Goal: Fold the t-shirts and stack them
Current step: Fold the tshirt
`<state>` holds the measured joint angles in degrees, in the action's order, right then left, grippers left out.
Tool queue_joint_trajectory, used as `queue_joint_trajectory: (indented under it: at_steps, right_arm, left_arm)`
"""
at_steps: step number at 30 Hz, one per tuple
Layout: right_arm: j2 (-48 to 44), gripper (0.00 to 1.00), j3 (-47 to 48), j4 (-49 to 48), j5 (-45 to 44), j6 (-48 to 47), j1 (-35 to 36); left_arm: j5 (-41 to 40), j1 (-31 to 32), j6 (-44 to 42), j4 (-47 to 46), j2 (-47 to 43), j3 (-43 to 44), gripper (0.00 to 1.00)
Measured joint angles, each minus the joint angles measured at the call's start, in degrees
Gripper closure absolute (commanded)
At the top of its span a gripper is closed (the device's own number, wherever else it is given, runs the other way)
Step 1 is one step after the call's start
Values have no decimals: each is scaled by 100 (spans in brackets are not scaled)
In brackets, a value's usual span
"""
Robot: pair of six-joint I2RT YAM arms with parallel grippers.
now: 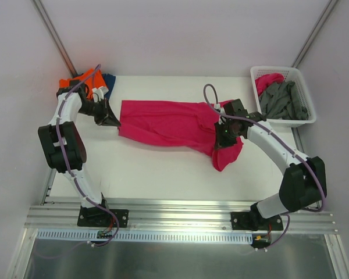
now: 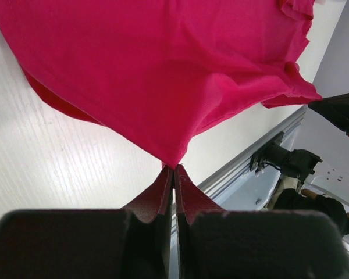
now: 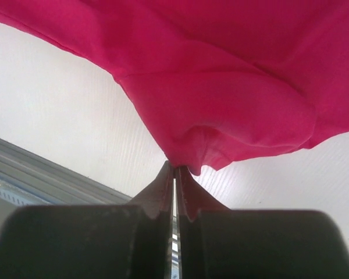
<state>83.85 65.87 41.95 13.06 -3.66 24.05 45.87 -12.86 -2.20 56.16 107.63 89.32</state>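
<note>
while the magenta t-shirt (image 1: 163, 123) hangs stretched between my two arms, i read the job as early to middling. the shirt runs across the middle of the worktop (image 1: 163, 174), its long body spread left to right, and its right end droops in a loose flap toward the near edge. it is creased and bunched there, so i do not count it as folded yet.

the left jaws are closed on a pinch of the shirt's left edge; the left wrist view shows the cloth (image 2: 163, 75) coming to a point right at the shut tips. the right jaws are also closed on a gathered bit of the same shirt (image 3: 221, 104), near its right end, with the fabric puckered where they bite.

further out, at the far left corner behind the left arm (image 1: 64, 139), lie an orange t-shirt (image 1: 70, 82) and a dark blue t-shirt (image 1: 109, 79), touching each other. that may be the start of the stack, but i cannot tell how neatly they are folded. at the far right the white basket (image 1: 274, 68) holds crumpled grey t-shirts (image 1: 285, 100) and a pink piece (image 1: 269, 80), so by my judgement this shirt's fold, its stacking and the whole basket are left.
</note>
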Motion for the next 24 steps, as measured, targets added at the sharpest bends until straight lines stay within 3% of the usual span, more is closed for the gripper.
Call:
queue_joint_trajectory:
  at_steps: [13,24]
  right_arm:
    - [1419,99,1217,-133,-24,-402,-345]
    - [931,99,785,-181,-20,-437,-417]
  left_arm:
    - [35,2,-20,-7,778,485,100]
    - [63,0,-22,20,662,245,100]
